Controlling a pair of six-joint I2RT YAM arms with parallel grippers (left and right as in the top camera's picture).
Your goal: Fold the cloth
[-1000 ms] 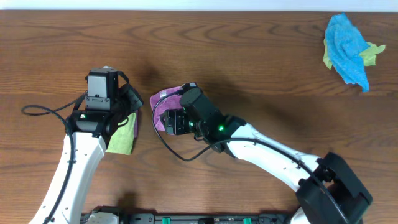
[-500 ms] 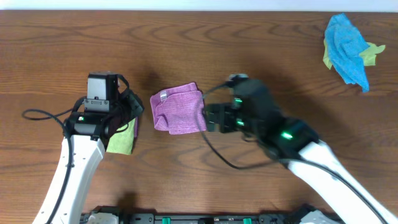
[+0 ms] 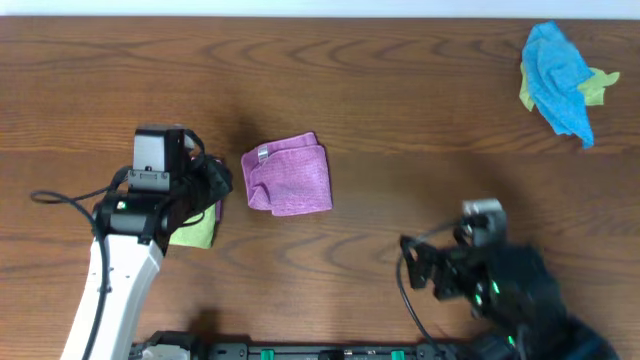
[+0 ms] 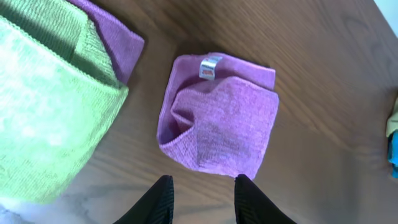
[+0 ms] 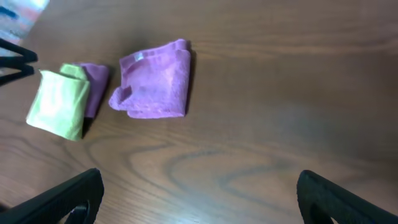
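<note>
Brown wood makes up the table (image 3: 400,100), and it goes from edge to edge. The purple cloth (image 3: 289,176) lies a bit left of the middle. It is folded into a small fat square. A little tag shows at its far left corner. One side looks a bit lumpy, but the sides line up well enough.

I think the folding step is done, for nothing is touching the cloth now. The next move may be to lift the square and lay it on the stack to its left. That would need a tool to come down low, close on one thick edge, and catch all the layers so it does not flop open.

The left tool (image 4: 202,199) hangs just beside the cloth, on its left. Its two fingers are a small way apart and hold nothing. The right tool (image 5: 199,199) is well apart, near the right front of the table. It is spread very wide and is empty too.

The stack on the left has a green cloth (image 3: 195,228) on top of another purple one (image 4: 118,37). A blue cloth (image 3: 558,80) sits in a heap at the far right corner.
</note>
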